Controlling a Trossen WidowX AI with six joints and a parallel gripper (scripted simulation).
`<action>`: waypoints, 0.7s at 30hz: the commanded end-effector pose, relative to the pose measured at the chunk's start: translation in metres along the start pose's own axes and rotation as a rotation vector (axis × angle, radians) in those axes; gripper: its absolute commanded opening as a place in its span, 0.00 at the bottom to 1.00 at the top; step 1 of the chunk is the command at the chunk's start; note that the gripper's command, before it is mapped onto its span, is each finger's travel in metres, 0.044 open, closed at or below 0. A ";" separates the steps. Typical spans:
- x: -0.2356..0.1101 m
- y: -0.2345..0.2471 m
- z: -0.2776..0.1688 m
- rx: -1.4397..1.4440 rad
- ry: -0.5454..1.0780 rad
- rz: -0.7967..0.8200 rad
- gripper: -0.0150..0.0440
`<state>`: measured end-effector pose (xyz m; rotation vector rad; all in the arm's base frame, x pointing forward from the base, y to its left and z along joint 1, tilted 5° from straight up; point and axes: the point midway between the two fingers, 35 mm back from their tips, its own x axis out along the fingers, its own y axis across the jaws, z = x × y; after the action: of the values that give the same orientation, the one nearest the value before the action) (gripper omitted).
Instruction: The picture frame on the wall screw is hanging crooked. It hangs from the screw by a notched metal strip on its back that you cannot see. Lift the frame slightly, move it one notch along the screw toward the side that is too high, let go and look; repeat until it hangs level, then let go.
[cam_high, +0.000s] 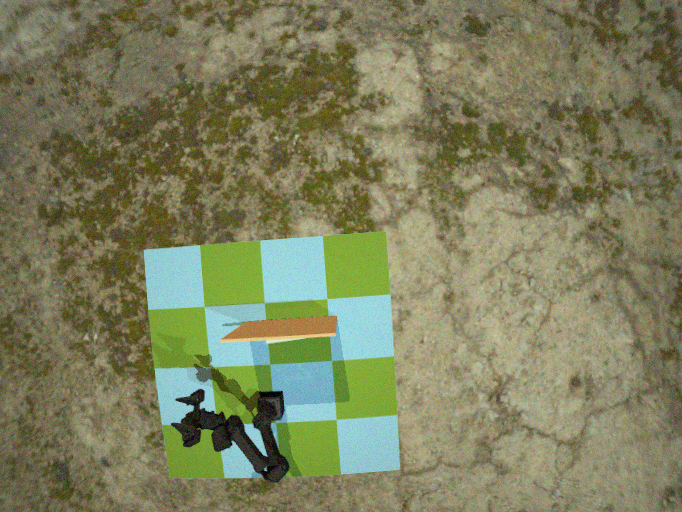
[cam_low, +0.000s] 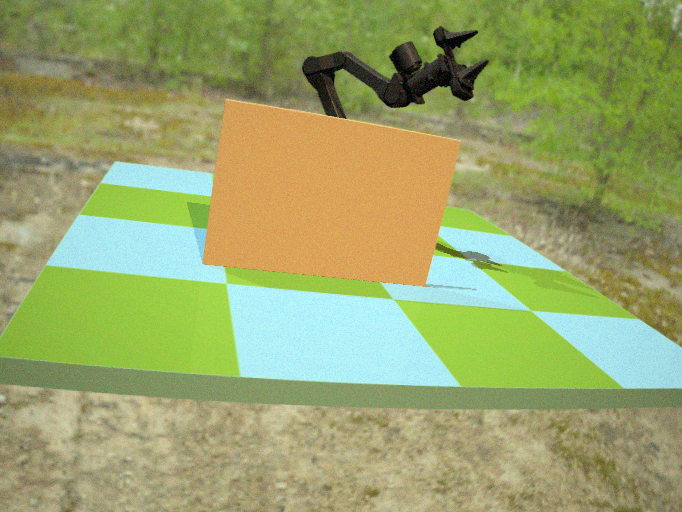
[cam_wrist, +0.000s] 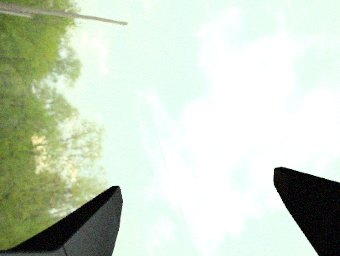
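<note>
An orange upright panel (cam_high: 286, 327) (cam_low: 330, 192) stands on the checkered board; the top and exterior views show its back face. A pale sliver (cam_high: 280, 340) shows along its front edge in the top view, possibly part of the picture frame. The rest of the frame, the screw and the frame's tilt are hidden. My gripper (cam_high: 175, 412) (cam_low: 482, 46) (cam_wrist: 198, 185) is open and empty, on the arm's side of the panel. In the exterior view it is raised above the panel's top, off to the right. The wrist view shows only sky and trees between the fingers.
The green and light blue checkered board (cam_high: 358, 264) (cam_low: 330, 336) lies under the panel and arm. The arm base (cam_high: 271, 405) stands in front of the panel. Shadows of panel and arm fall on the board. Mossy ground surrounds it.
</note>
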<state>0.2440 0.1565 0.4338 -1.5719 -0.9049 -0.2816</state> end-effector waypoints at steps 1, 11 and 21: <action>0.000 0.001 -0.001 0.010 0.001 0.002 0.89; -0.034 0.056 -0.078 0.582 0.082 0.111 0.69; -0.097 0.091 -0.147 1.208 0.294 0.177 0.69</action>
<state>0.2902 0.0451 0.3718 -0.8750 -0.6628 0.0665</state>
